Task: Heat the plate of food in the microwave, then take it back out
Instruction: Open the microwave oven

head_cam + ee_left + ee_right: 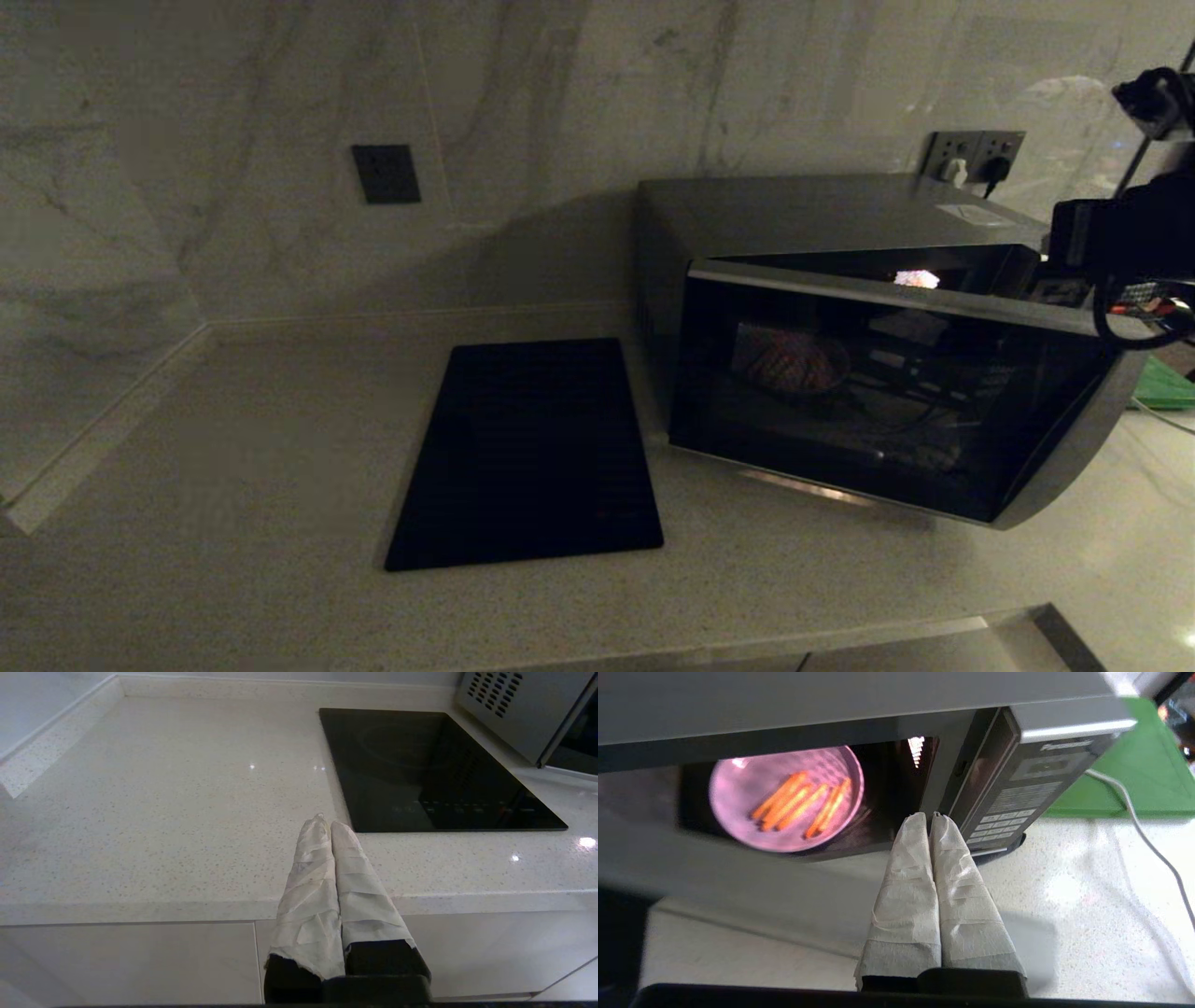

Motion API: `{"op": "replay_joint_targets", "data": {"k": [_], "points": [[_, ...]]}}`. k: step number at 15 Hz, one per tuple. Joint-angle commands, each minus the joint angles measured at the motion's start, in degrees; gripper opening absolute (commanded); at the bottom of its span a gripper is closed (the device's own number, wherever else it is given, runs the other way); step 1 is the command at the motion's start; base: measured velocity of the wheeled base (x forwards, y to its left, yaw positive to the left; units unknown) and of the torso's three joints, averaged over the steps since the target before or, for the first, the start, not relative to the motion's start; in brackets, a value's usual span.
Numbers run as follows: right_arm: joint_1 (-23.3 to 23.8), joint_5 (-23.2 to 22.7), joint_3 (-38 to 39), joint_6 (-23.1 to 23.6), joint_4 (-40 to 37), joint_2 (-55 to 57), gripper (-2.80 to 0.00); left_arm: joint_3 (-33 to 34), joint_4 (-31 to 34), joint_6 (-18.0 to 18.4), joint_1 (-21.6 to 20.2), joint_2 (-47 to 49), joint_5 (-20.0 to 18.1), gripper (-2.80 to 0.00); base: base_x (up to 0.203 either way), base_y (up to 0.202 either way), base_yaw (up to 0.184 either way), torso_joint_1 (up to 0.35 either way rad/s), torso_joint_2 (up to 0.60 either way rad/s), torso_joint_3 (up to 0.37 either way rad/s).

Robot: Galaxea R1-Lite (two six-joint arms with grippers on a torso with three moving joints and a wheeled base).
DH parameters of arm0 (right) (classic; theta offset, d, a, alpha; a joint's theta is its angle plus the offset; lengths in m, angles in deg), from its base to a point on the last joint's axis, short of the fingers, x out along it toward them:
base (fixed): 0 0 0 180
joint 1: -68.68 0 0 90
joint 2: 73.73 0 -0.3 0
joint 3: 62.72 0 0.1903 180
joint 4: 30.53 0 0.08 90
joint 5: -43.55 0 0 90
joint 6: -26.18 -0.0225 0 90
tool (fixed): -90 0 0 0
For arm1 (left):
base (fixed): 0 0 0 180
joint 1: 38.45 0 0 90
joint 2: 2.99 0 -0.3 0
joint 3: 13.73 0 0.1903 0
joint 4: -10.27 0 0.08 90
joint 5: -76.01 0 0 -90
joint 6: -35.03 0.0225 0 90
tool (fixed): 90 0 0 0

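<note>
Left tool point(331, 823) parked over the worktop point(163, 812), pads together, empty. Plate of food point(787, 799) sits inside the microwave point(840, 215), door partly ajar. Plate prob rigid, light, slick, maybe hot; fries loose, so keep it level and pinch the near rim. Right tool point(930, 817), shut and empty, by the door edge.
</note>
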Motion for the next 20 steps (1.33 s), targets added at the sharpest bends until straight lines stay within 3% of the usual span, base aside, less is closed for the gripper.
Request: {"op": "replay_joint_targets", "data": {"k": [1, 12, 20], "points": [[0.47, -0.15, -1.40, 0.01, -1.19, 5.34, -2.80, 0.00, -0.02, -0.04, -0.01, -0.01, 0.07, -2.80, 0.000, 0.000, 0.000, 0.000, 0.00, 0.000], [0.09, -1.96, 6.35, 0.09, -1.04, 2.04, -2.80, 0.00, -0.02, -0.04, -0.01, -0.01, 0.13, -2.80, 0.000, 0.000, 0.000, 0.000, 0.00, 0.000], [-5.82, -1.92, 12.09, 0.04, -1.21, -6.78, -2.80, 0.00, -0.02, -0.04, -0.01, -0.01, 0.04, -2.80, 0.000, 0.000, 0.000, 0.000, 0.00, 0.000]]}}
